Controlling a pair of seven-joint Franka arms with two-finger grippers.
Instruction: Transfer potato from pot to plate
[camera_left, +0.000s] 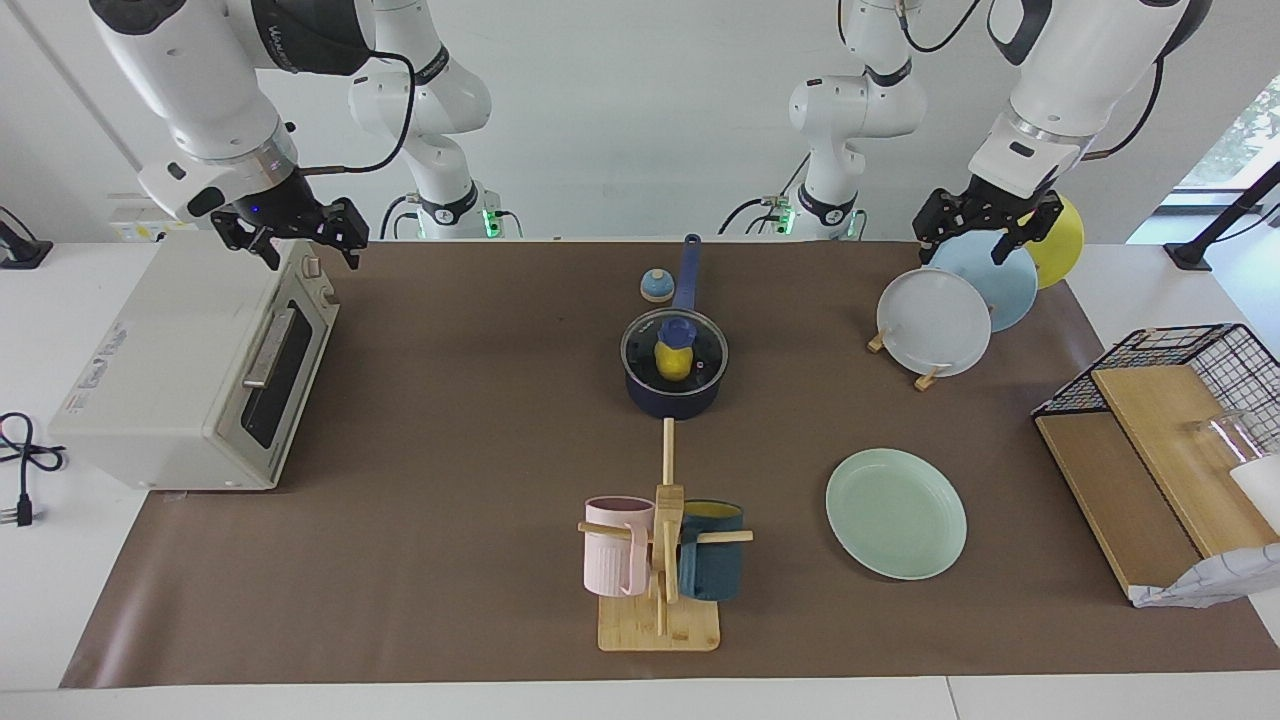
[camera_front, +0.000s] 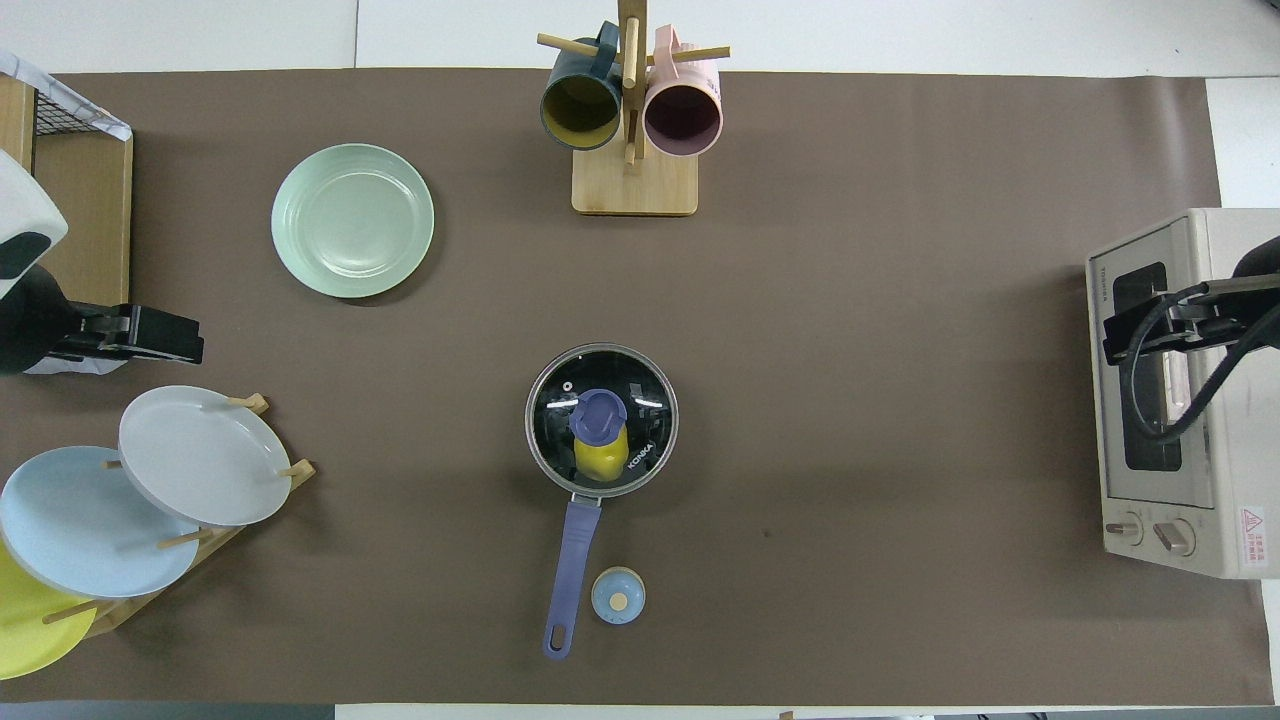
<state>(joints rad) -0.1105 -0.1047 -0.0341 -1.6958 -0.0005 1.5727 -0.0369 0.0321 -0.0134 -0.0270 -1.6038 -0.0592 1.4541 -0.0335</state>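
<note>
The dark blue pot (camera_left: 672, 402) (camera_front: 577, 545) stands mid-table with its long handle pointing toward the robots. A glass lid (camera_left: 703, 345) (camera_front: 645, 400) with a blue knob covers it. Through the lid shows the yellow potato (camera_left: 673, 365) (camera_front: 599, 458), inside the pot. The mint-green plate (camera_left: 896, 513) (camera_front: 352, 221) lies flat, farther from the robots than the pot and toward the left arm's end. My left gripper (camera_left: 985, 240) (camera_front: 170, 340) hangs open over the plate rack, holding nothing. My right gripper (camera_left: 310, 245) (camera_front: 1125, 335) hangs open over the toaster oven, also holding nothing.
A toaster oven (camera_left: 200, 370) (camera_front: 1170, 390) sits at the right arm's end. A wooden rack (camera_left: 935, 320) (camera_front: 205, 455) holds white-grey, light-blue and yellow plates. A mug stand (camera_left: 660, 560) (camera_front: 632, 120) carries a pink and a dark blue mug. A small blue round object (camera_left: 656, 286) (camera_front: 618, 595) lies beside the pot handle. A wire basket (camera_left: 1190, 350) stands at the left arm's end.
</note>
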